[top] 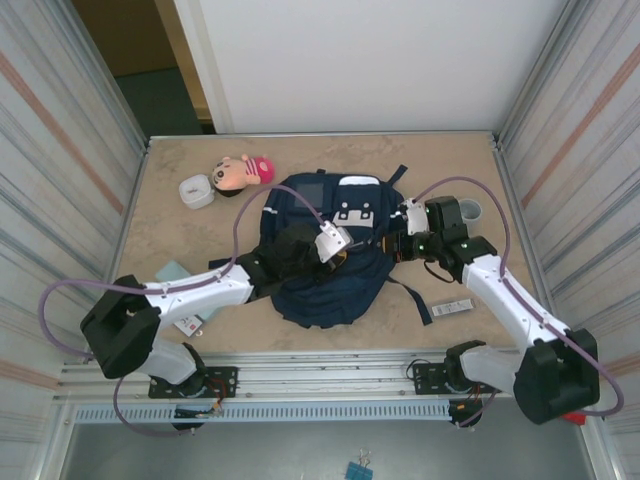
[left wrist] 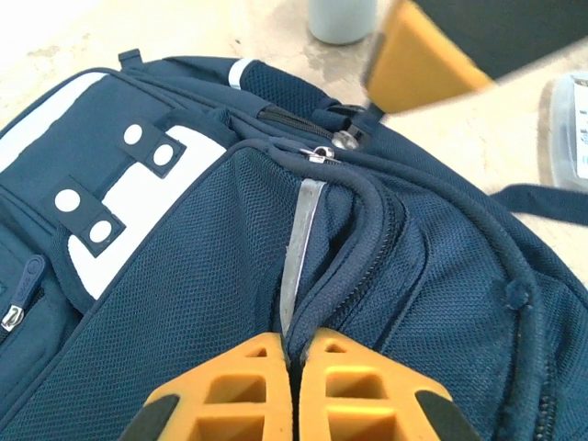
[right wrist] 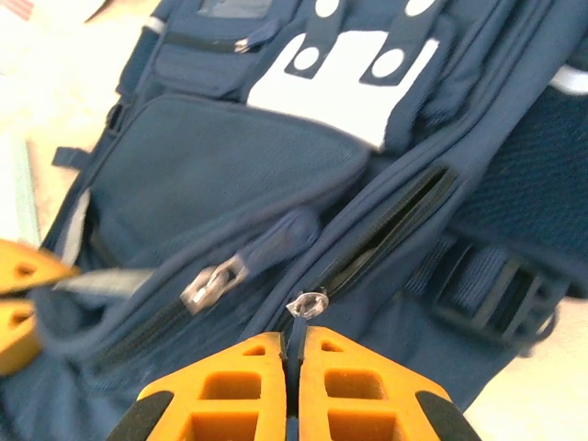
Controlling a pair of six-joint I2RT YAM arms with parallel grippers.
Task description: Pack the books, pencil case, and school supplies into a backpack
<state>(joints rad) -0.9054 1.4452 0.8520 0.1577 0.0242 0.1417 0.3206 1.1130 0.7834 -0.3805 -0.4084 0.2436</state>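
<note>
Left wrist: my left gripper has its jaws together, pinching a fabric fold of the backpack at the zip seam. A grey cup stands beyond the backpack.
Right wrist: my right gripper is clamped on a zipper pull, and the zip gapes partly open past it.
Top: the backpack lies mid-table with both my arms on it. The teal pad is near the table's left edge, and the white-and-black bar is toward the near right corner.
</note>
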